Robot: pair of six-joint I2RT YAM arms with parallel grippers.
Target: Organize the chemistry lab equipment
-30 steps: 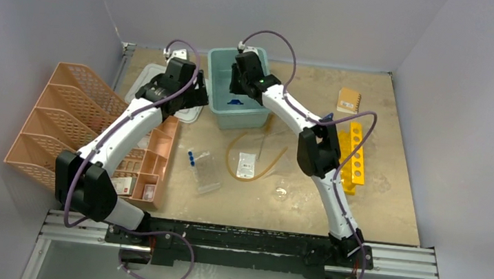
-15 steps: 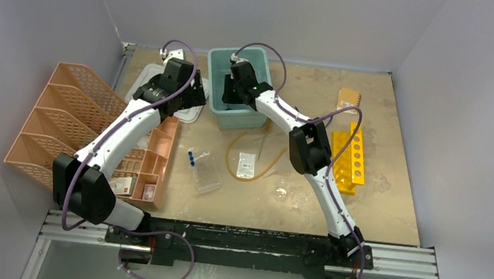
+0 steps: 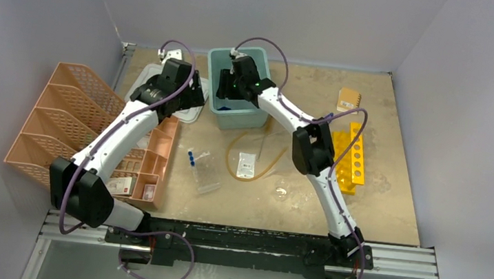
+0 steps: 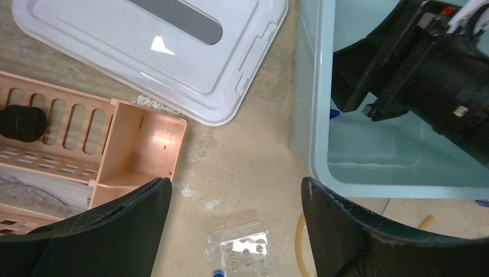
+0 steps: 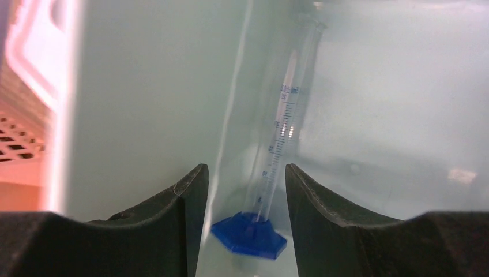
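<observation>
My right gripper (image 5: 247, 170) is open inside the teal bin (image 3: 267, 63), low by its left wall. The blue-based clear cylinder (image 5: 278, 144) lies in the bin just beyond the fingertips, its blue base (image 5: 249, 235) between them with gaps on both sides. My left gripper (image 4: 236, 184) is open and empty, hovering over bare table between the peach organizer tray (image 4: 138, 138) and the bin (image 4: 311, 115). Below it lies a clear bag with blue-capped tubes (image 4: 242, 249), also in the top view (image 3: 203, 169). Amber tubing (image 3: 233, 148), a white packet (image 3: 246, 164) and a small glass dish (image 3: 281, 192) lie mid-table.
A white bin lid (image 4: 161, 52) lies left of the bin. A peach file rack (image 3: 59, 116) stands at the far left. A yellow tube rack (image 3: 353, 157) and a small brown notebook (image 3: 349, 99) sit at the right.
My right gripper has moved left inside the bin, toward its left wall. My left gripper has shifted slightly left and stays open.
</observation>
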